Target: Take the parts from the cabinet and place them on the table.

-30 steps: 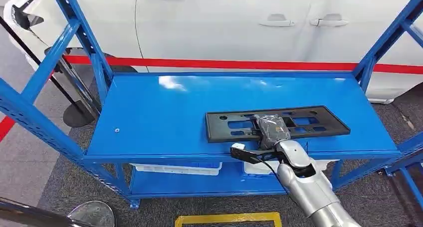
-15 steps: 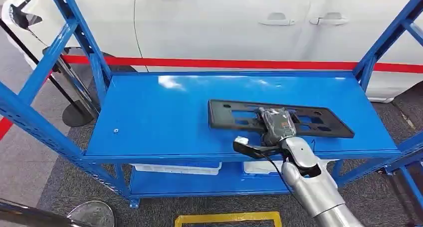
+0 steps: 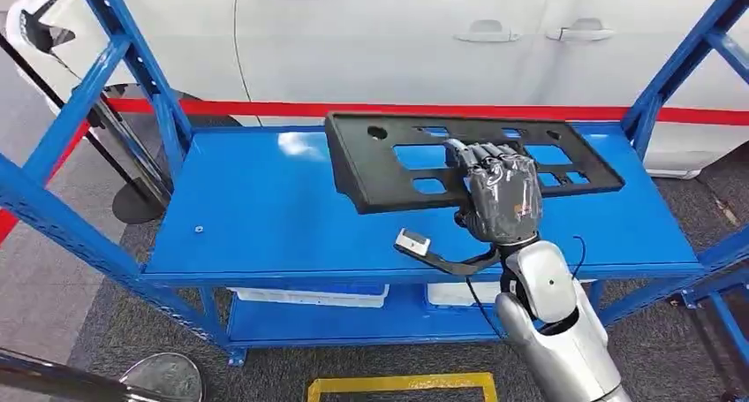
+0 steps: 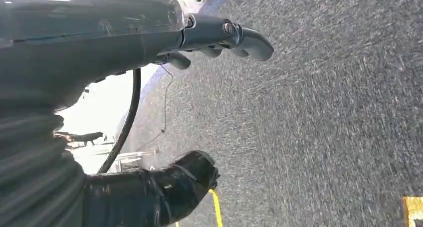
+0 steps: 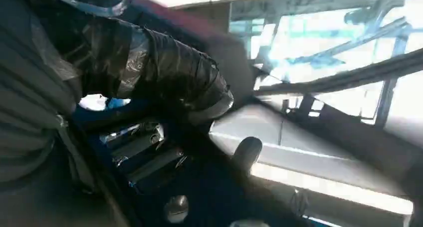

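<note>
black plate (image 3: 389, 159) gripped by right robot hand (image 3: 502, 197) above blue shelf (image 3: 265, 216), white car (image 3: 397, 40) behind.

Head view bright and evenly lit, sharp, white glare patches on the blue shelf (image 3: 265, 216), left wrist view motion-blurred, right wrist view dim, soft, with blown-out highlights.

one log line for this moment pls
phase: lifting | right hand: holds black panel, tilted above shelf | left hand: hangs over carpet, holds nothing
</note>
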`<act>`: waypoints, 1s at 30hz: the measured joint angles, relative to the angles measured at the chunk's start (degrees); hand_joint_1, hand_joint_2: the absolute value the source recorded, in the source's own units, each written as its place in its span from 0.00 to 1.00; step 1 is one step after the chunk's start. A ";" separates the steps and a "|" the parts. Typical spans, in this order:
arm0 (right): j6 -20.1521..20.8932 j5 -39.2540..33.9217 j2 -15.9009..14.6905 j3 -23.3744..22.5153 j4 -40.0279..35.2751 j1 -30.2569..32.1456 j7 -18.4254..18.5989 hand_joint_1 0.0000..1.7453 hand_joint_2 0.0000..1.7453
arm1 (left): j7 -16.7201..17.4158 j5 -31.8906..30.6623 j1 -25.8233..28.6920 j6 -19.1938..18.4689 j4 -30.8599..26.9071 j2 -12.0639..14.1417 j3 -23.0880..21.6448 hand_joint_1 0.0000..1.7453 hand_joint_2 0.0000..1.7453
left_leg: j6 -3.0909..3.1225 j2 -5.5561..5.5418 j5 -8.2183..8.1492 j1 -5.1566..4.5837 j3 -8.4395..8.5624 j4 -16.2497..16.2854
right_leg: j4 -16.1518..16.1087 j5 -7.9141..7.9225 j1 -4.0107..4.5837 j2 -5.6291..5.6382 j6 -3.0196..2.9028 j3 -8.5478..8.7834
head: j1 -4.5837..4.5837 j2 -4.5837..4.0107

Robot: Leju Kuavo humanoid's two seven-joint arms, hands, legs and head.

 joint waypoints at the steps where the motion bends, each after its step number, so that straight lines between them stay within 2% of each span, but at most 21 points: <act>1: -0.04 0.09 0.02 0.09 -0.13 0.14 0.00 1.00 1.00 | 0.07 -0.09 -0.05 -0.07 0.00 0.22 0.00 0.00 1.00 | -0.78 -0.21 0.01 -0.27 -0.55 0.39 | 0.92 -0.51 0.77 0.77 -0.07 -0.11 | 0.04 0.00; 2: -0.07 0.13 0.00 0.11 -0.48 0.39 0.04 1.00 1.00 | 0.09 -0.26 -0.06 -0.18 0.00 0.13 -0.02 0.00 1.00 | -1.09 -0.35 0.05 -0.33 -0.57 0.80 | 1.54 0.40 0.66 1.08 -1.25 -1.07 | 0.00 0.00; 3: -0.11 0.45 -0.02 0.13 -0.63 0.38 0.04 1.00 1.00 | 0.09 -0.39 -0.10 -0.20 0.00 0.07 -0.02 0.00 1.00 | -1.49 -0.46 0.26 -0.59 -0.84 1.21 | 0.79 -0.47 0.47 1.07 -1.88 -1.18 | -0.02 0.00; 5: -0.52 1.48 -0.02 0.20 -1.24 0.52 0.02 1.00 1.00 | 0.07 -0.54 0.07 -0.35 0.02 -0.17 -0.02 0.00 1.00 | -2.36 -0.57 1.00 -0.24 -1.34 0.83 | 1.42 0.18 0.64 1.08 -3.12 -2.08 | -0.02 0.00; 6: -1.00 1.86 -0.02 0.26 -1.57 0.45 0.00 1.00 1.00 | 0.07 -0.55 0.14 -0.33 0.09 -0.24 -0.02 0.00 1.00 | -2.59 -0.43 0.18 0.08 -1.88 1.46 | 1.22 0.77 0.68 0.94 -3.99 -2.71 | -0.07 0.00; 9: -1.18 2.21 -0.04 0.28 -2.25 0.54 0.00 1.00 1.00 | 0.07 -0.61 0.03 -0.31 0.11 -0.26 -0.02 0.00 1.00 | -2.37 -0.24 -9.06 -0.09 -5.24 11.43 | 1.22 2.18 1.29 0.95 -5.14 -4.45 | -0.11 0.00; 10: -1.20 2.21 -0.04 0.31 -2.27 0.57 0.00 1.00 1.00 | 0.07 -0.61 -0.08 -0.31 0.11 -0.26 -0.02 0.00 1.00 | -2.29 -0.24 -11.42 -0.24 -6.36 16.02 | 1.24 2.70 1.67 0.89 -5.34 -5.16 | -0.09 0.00; 11: -1.20 2.21 -0.04 0.37 -2.27 0.63 0.00 1.00 1.00 | 0.07 -0.61 -0.12 -0.31 0.11 -0.26 -0.02 0.00 1.00 | -2.07 -0.24 -12.02 -0.41 -6.54 18.50 | 1.28 3.15 2.04 0.85 -5.47 -5.81 | -0.09 0.00; 13: -1.20 2.21 -0.04 0.42 -2.36 0.83 0.00 1.00 1.00 | 0.07 -0.61 -0.13 -0.31 0.11 -0.28 -0.02 0.00 1.00 | -0.94 -0.25 -9.63 -1.05 -3.07 15.82 | 1.29 4.07 2.83 0.83 -5.67 -6.96 | -0.09 0.00; 15: -1.20 2.21 -0.04 0.42 -2.45 0.82 0.00 1.00 1.00 | 0.07 -0.61 -0.25 -0.31 0.11 -0.28 -0.02 0.00 1.00 | 1.21 -0.38 -6.83 -2.15 4.02 6.17 | 1.28 4.92 3.41 0.88 -5.82 -7.69 | -0.09 0.00; 16: -1.22 2.21 -0.04 0.42 -2.62 0.88 0.00 1.00 1.00 | 0.07 -0.61 -0.45 -0.26 0.09 0.16 -0.02 0.00 1.00 | 2.77 -0.38 -8.26 -2.94 7.09 1.34 | 1.29 5.24 3.31 0.74 -5.70 -7.80 | 0.02 0.00; 18: -1.25 2.21 -0.13 0.42 -2.82 0.81 0.00 1.00 1.00 | -0.02 -0.63 -0.46 -0.26 0.13 -0.09 -0.02 0.00 1.00 | 2.15 -0.26 -7.26 -3.29 7.28 -0.07 | 0.90 6.08 2.91 0.52 -5.01 -7.72 | -0.04 0.00; 20: -1.29 2.21 -0.13 0.46 -2.86 0.88 -0.02 1.00 1.00 | -0.02 -0.63 -0.54 -0.26 0.11 -0.07 -0.02 0.00 1.00 | 2.58 -0.28 -6.47 -3.62 7.28 -0.92 | 0.15 7.15 2.62 0.56 -4.32 -7.70 | -0.15 0.00; 21: -1.31 2.21 -0.20 0.46 -2.88 0.89 0.00 1.00 1.00 | -0.02 -0.63 -0.49 -0.28 0.15 -0.17 -0.02 0.00 1.00 | 2.67 -0.04 -4.92 -2.69 7.38 -2.45 | 0.21 7.07 2.95 0.58 -4.05 -7.88 | -0.17 0.00; 22: -1.40 2.21 -0.24 0.46 -2.91 0.88 0.00 1.00 1.00 | -0.02 -0.63 -0.56 -0.28 0.15 -0.20 -0.02 0.00 1.00 | 2.60 0.32 -4.04 -2.74 7.24 -2.95 | 1.00 4.89 2.83 0.55 -3.69 -8.30 | -0.11 0.00; 23: -1.42 2.21 -0.37 0.48 -2.91 0.76 0.00 1.00 1.00 | -0.02 -0.63 -0.57 -0.26 0.15 -0.22 -0.04 0.00 1.00 | 3.13 0.39 -3.28 -2.63 6.39 -3.02 | 3.80 1.03 2.75 0.56 -3.38 -9.11 | -0.11 0.00; 24: -1.44 2.21 -0.53 0.48 -2.88 0.80 0.00 1.00 1.00 | -0.02 -0.63 -0.52 -0.26 0.15 -0.22 -0.04 0.00 1.00 | 2.97 0.39 -2.71 -2.63 5.60 -2.96 | 7.50 -2.12 2.56 0.54 -3.04 -9.94 | -0.09 0.00; 25: -1.44 2.23 -0.61 0.48 -2.86 0.89 0.00 1.00 1.00 | -0.02 -0.63 -0.47 -0.28 0.15 -0.28 -0.04 0.00 1.00 | 2.94 0.47 -2.20 -2.63 4.80 -2.88 | 11.41 -4.40 2.32 0.53 -2.73 -10.79 | -0.11 0.00; 26: -1.53 2.40 -0.68 0.48 -2.86 0.97 0.00 1.00 1.00 | -0.02 -0.63 -0.47 -0.28 0.15 -0.31 -0.04 0.00 1.00 | 2.82 0.55 -1.64 -2.62 3.82 -2.60 | 14.67 -5.21 2.15 0.52 -2.40 -11.26 | -0.11 0.00; 28: -1.81 3.30 -0.77 0.50 -2.86 0.97 -0.02 1.00 1.00 | -0.02 -0.76 -0.48 -0.28 0.15 -0.39 -0.04 0.00 1.00 | 2.41 0.63 -0.83 -2.41 1.75 -1.72 | 14.59 -2.33 1.76 0.45 -1.82 -9.15 | -0.11 0.00; 30: -2.10 4.00 -0.85 0.74 -2.90 0.95 -0.07 1.00 1.00 | -0.02 -1.03 -0.51 -0.28 0.15 -0.48 -0.04 0.00 1.00 | 1.74 0.63 -0.37 -2.00 -0.30 -0.22 | 6.80 0.75 1.42 0.26 -1.36 -2.81 | -0.11 0.00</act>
